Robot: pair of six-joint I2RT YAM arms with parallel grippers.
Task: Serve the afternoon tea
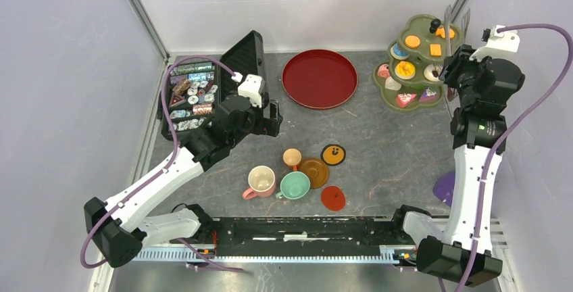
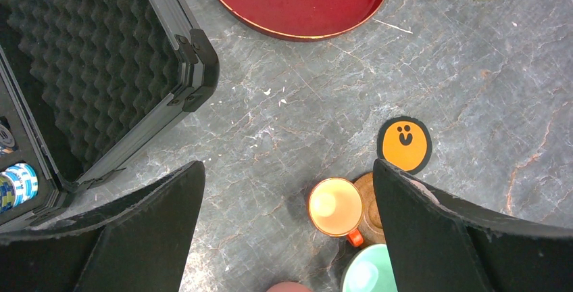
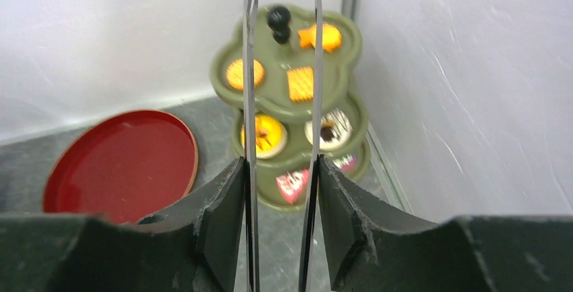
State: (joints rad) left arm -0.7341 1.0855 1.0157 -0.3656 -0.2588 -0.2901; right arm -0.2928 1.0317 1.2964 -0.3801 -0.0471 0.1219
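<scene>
Pink cup [image 1: 261,181], mint cup [image 1: 294,185] and small orange cup [image 1: 292,157] stand mid-table with a brown saucer [image 1: 314,172], a face-printed orange saucer [image 1: 333,154] and a red saucer [image 1: 332,198]. My left gripper [image 1: 273,117] is open and empty above the table; the orange cup [image 2: 335,205] lies below, between its fingers, nearer the right one. Toy pastries sit on a green tiered stand [image 1: 388,84] at the back right. My right gripper [image 1: 451,76] is shut on thin metal tongs [image 3: 250,103], whose blades point at the stand [image 3: 341,55] with its orange biscuits [image 3: 301,83] and donuts [image 3: 267,135].
A round red tray [image 1: 319,78] lies at the back centre. An open black foam-lined case [image 1: 251,55] with small items stands at the back left, close to my left wrist. A purple piece [image 1: 444,187] lies by the right arm. Walls enclose the table.
</scene>
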